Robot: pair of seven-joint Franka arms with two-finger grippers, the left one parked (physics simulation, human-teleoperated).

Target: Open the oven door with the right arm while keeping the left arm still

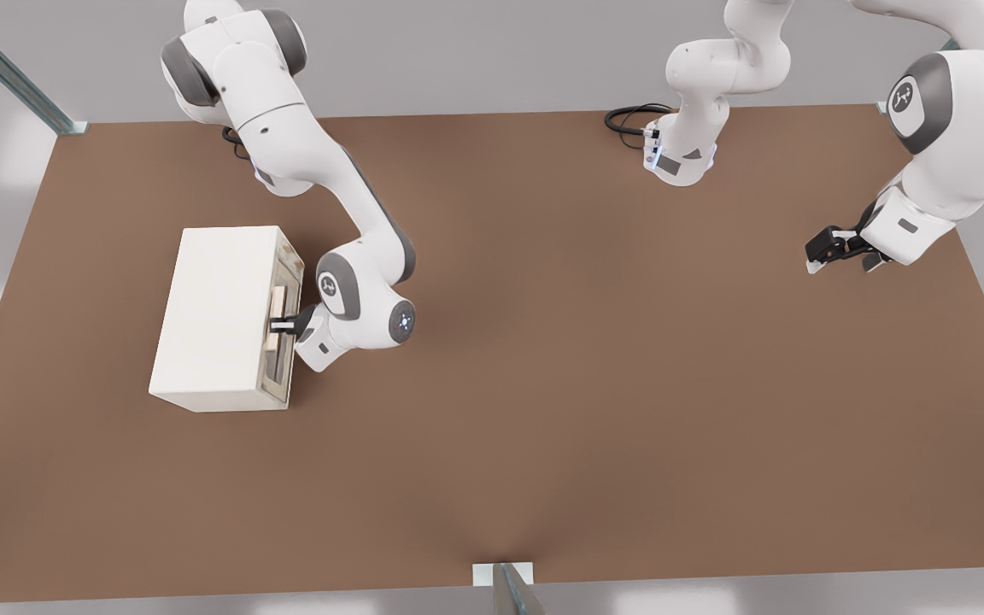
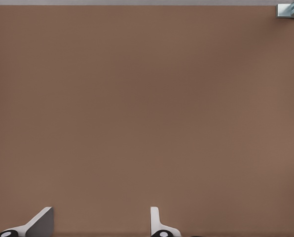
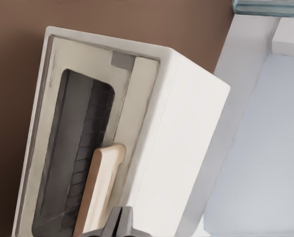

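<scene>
The cream-white oven [image 1: 219, 316] stands on the table at the front view's left. Its oven door [image 1: 287, 265] faces the front view's right. In the right wrist view the oven door [image 3: 73, 148] lies flush in its frame, with a dark window and a pale beige bar handle [image 3: 101, 187]. The right arm reaches down to it from the back. Its gripper [image 1: 284, 325] crosses the middle of the handle [image 1: 278, 301] in the front view. Seen from the wrist, the gripper [image 3: 119, 222] has its fingers pressed together with no gap, and the handle lies beside them, not between them.
The brown table [image 1: 543, 384] stretches wide to the front view's right of the oven. The parked arm's gripper [image 1: 838, 252] hangs over the far right. A black cable [image 1: 629, 115] lies at the back edge, and a metal bracket [image 1: 505, 576] sits at the front edge.
</scene>
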